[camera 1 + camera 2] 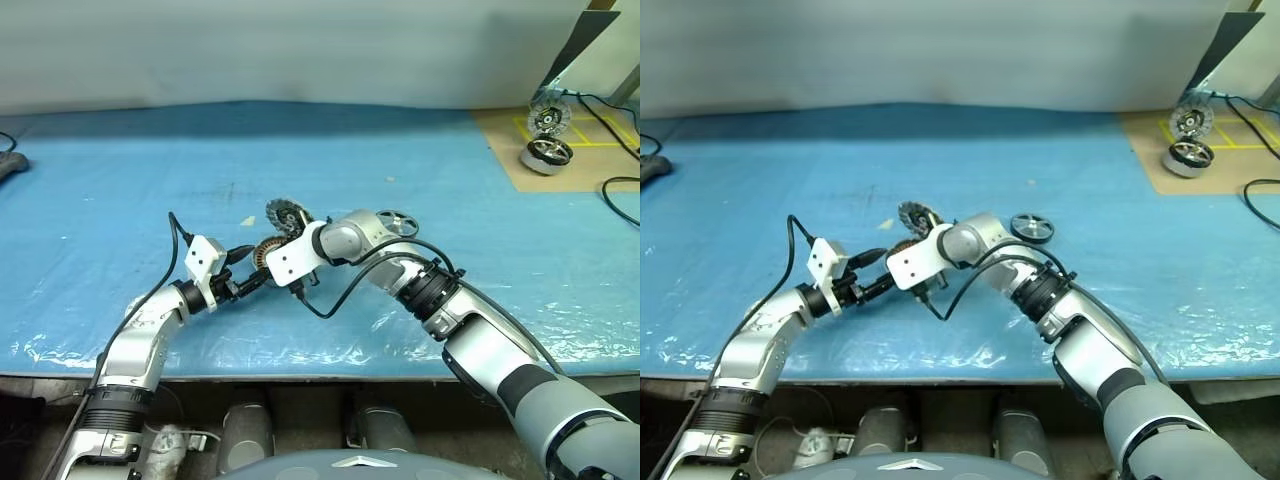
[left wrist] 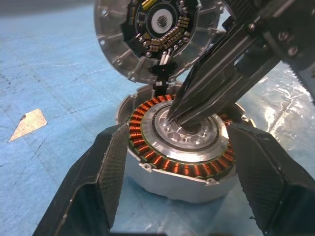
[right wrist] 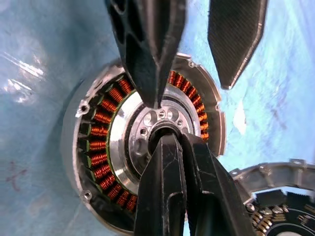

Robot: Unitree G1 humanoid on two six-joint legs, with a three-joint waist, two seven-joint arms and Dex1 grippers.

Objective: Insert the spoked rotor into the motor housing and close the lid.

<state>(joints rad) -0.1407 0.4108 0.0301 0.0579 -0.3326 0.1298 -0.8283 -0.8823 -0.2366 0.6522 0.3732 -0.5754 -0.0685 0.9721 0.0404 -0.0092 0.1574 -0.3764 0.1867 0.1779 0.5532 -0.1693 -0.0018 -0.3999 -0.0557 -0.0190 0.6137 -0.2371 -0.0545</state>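
Note:
The motor housing (image 2: 162, 157), a short metal drum ringed with copper windings, sits on the blue sheet. My left gripper (image 2: 178, 129) is part open near it, not gripping it. My right gripper (image 3: 170, 132) is shut, its tips resting on the housing's centre hub with nothing seen between them. The lid (image 2: 147, 34) stands tilted up at the housing's far edge, its inner circuit side showing. The spoked rotor (image 1: 1031, 228) lies flat on the sheet just beyond my right arm.
A brown board (image 1: 520, 175) at the back right carries a chrome-rimmed drum (image 1: 546, 155) and an upright disc (image 1: 548, 118), with cables (image 1: 622, 190) nearby. A paper scrap (image 1: 247, 221) lies behind the housing. The table's front edge (image 1: 300, 372) runs below my arms.

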